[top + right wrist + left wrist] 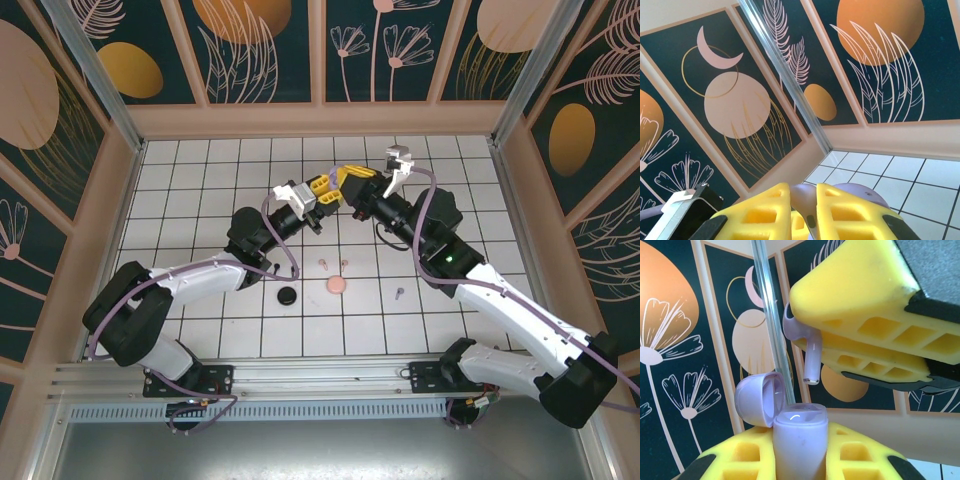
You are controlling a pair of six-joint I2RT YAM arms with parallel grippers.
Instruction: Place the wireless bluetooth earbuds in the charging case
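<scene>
Above the middle of the white tiled table (190,190), the two arms are seen tip to tip. The left gripper (799,452) is closed on the lilac charging case (799,440), which is held upright between the yellow fingers with its lid (759,401) tipped open to the left. The right gripper (802,212) is clamped on a lilac earbud (810,357). Its head is pinched between the fingers and its stem is pointed down, just above the open mouth of the case, with a gap visible in the left wrist view. On the tiles below, a pink disc (336,285) and a black disc (288,294) are laid. A pink earbud (323,264) and a second pink earbud (344,263) are found just behind the pink disc. One more small earbud (399,292) is seen to its right, its colour too small to tell.
</scene>
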